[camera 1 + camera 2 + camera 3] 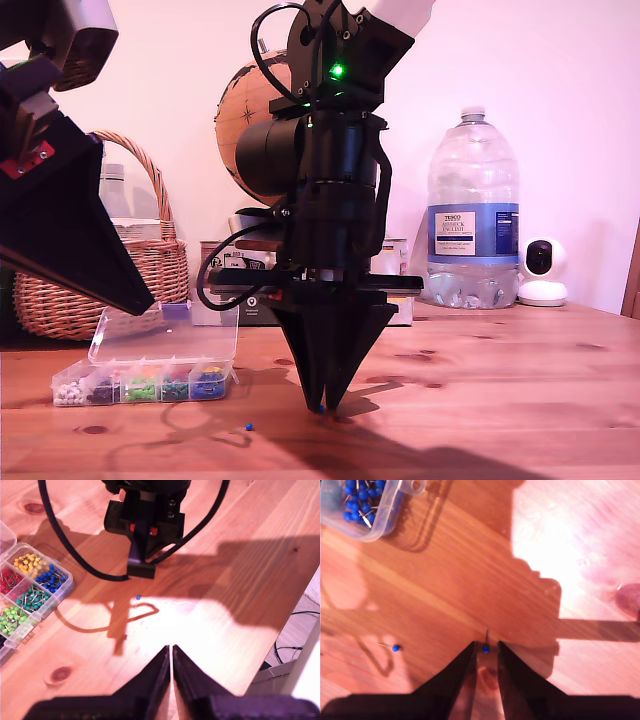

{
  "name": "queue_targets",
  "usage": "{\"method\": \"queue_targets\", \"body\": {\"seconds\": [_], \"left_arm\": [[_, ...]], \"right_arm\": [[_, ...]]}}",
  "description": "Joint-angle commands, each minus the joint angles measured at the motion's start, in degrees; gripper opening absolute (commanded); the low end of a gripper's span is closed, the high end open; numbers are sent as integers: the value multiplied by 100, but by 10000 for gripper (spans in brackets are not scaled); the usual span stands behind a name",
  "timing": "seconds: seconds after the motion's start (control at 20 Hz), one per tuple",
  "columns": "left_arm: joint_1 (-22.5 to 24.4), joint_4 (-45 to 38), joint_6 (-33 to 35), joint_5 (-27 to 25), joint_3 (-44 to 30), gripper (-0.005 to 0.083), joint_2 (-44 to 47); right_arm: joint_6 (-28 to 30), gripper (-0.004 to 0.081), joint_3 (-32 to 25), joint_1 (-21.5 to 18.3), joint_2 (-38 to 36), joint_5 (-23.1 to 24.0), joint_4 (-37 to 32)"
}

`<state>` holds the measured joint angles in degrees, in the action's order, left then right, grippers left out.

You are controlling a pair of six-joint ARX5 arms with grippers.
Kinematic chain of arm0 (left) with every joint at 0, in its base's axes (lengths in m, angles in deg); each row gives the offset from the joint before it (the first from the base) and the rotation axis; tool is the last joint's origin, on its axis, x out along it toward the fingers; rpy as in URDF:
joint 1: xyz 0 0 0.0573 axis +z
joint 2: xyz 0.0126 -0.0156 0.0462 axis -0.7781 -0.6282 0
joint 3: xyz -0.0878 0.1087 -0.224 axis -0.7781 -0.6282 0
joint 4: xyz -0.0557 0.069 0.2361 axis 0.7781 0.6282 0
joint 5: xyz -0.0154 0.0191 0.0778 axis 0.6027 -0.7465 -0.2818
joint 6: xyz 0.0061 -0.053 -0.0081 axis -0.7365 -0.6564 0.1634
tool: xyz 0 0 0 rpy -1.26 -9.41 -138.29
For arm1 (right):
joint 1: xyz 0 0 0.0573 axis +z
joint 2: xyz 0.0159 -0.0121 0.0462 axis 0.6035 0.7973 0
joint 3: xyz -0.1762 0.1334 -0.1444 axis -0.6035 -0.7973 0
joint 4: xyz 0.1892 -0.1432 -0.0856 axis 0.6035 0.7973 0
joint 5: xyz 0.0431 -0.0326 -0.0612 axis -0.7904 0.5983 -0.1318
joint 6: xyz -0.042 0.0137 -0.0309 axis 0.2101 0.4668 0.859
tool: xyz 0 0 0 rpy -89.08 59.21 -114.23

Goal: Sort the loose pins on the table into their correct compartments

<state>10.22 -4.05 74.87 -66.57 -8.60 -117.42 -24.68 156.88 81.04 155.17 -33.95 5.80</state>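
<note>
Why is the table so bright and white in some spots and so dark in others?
In the first wrist view, glare washes out the table ahead of my first gripper, with an arm's shadow beyond it. In the second wrist view, another glare patch bleaches the wood grain, while my second gripper and the blue pin sit in shadow. In the exterior view, dark arm shadows spread over the tabletop.

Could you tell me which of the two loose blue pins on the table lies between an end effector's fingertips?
The blue pin framed by my second end effector, down at the table; the other blue pin lies apart, toward the box.
</note>
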Motion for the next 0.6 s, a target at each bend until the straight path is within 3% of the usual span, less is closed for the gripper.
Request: {"method": "queue_targets", "body": {"seconds": [0.0,0.55], "left_arm": [[-7,-31,22,28,-83,-21,-26],[-7,-31,22,28,-83,-21,-26]], "right_arm": [[-2,105,-2,28,201,7,-15],[13,-11,-2,31,201,-9,-116]]}}
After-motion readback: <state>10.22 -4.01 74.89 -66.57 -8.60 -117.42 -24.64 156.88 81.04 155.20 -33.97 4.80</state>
